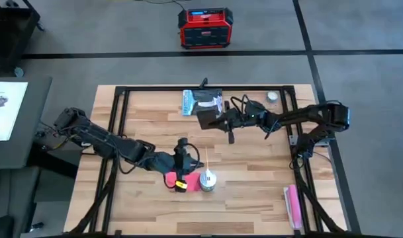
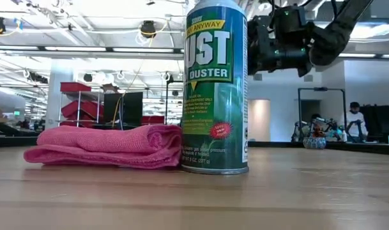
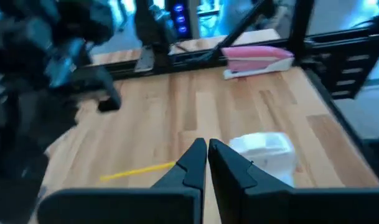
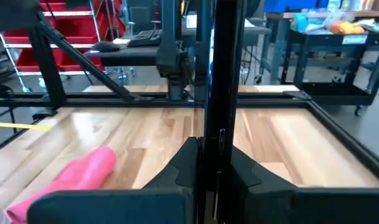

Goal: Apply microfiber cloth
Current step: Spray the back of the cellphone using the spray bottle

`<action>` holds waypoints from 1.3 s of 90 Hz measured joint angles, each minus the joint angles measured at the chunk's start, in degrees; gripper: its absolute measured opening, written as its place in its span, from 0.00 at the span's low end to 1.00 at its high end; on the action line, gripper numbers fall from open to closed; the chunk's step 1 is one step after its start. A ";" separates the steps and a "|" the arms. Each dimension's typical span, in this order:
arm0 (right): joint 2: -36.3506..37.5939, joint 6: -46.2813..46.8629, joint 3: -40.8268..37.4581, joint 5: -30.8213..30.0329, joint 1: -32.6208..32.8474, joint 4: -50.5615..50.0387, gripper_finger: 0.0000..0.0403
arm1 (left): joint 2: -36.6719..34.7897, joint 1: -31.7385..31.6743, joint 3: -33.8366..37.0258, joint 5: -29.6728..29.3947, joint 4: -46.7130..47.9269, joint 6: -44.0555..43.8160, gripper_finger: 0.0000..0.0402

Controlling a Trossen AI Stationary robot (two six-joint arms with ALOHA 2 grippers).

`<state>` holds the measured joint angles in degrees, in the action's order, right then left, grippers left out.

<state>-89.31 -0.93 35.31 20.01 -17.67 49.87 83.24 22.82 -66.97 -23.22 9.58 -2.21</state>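
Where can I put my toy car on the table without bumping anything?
Bare wood: the near left corner, in front of the left arm, and the stretch between the duster can and the pink oblong object. Crowded: the middle, where the microfiber cloth, the can and the left gripper bunch together. The right gripper holds a black phone farther back.

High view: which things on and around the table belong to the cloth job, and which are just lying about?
For the job:
- cloth, folded beside the can
- phone, held off the table by the right gripper
- left gripper, shut, above the cloth and can

Lying about:
- spray can
- packet
- pink oblong thing
- red box on the floor
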 joint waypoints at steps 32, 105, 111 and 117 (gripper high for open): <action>-0.05 0.43 0.07 -2.00 0.38 -0.01 0.04 | 0.27 -3.69 -7.42 8.88 12.76 1.45 0.00; -0.05 -0.56 1.20 -2.51 1.20 -1.25 0.04 | 15.40 -6.34 -30.92 15.13 36.33 7.56 0.00; -0.05 -0.59 1.20 -2.60 1.20 -1.30 0.04 | 16.38 -6.33 -31.70 15.21 37.68 7.55 0.00; -0.05 -0.59 1.20 -2.60 1.22 -1.41 0.04 | 17.15 -6.33 -31.90 15.35 38.12 7.51 0.00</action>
<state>-89.36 -1.52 36.51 17.41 -16.45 48.46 100.39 16.49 -98.87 -7.87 47.70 5.30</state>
